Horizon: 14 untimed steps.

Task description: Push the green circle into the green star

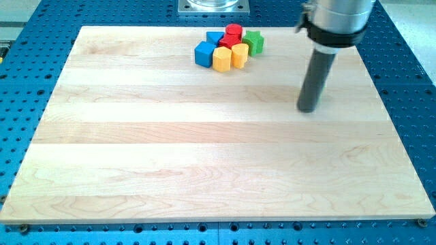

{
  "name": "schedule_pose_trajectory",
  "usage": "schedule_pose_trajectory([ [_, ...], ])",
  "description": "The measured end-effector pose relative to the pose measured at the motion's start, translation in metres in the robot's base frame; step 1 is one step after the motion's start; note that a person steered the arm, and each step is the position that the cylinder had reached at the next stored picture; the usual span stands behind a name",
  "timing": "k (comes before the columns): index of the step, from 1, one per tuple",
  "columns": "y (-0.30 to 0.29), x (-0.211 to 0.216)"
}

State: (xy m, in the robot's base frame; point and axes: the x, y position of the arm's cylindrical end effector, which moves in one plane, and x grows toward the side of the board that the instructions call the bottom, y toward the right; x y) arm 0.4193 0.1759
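Note:
A tight cluster of blocks sits near the top middle of the wooden board (204, 156). One green block (254, 42) is at the cluster's right end; its shape is hard to make out. I see only a thin edge of a second green block, behind my tip. My tip (308, 109) rests on the board to the right of and below the cluster, well apart from the cluster's green block and at the second one.
The cluster also holds a blue cube (204, 54) at its left, a second blue block (215, 38), two red blocks (234, 31) (227, 43) and two yellow blocks (222, 60) (239, 54). A blue perforated table (409, 82) surrounds the board.

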Motion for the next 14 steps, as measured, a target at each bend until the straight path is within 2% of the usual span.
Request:
schedule_pose_trajectory([
  [1, 0.013, -0.053],
  [2, 0.04, -0.05],
  [3, 0.042, -0.082],
  [4, 0.018, -0.143],
  [5, 0.019, -0.147],
  [6, 0.019, -0.168],
  [7, 0.051, -0.178],
  [9, 0.041, -0.214],
  [11, -0.064, -0.213],
  [12, -0.098, -0.213],
  [13, -0.098, -0.213],
  [14, -0.132, -0.226],
])
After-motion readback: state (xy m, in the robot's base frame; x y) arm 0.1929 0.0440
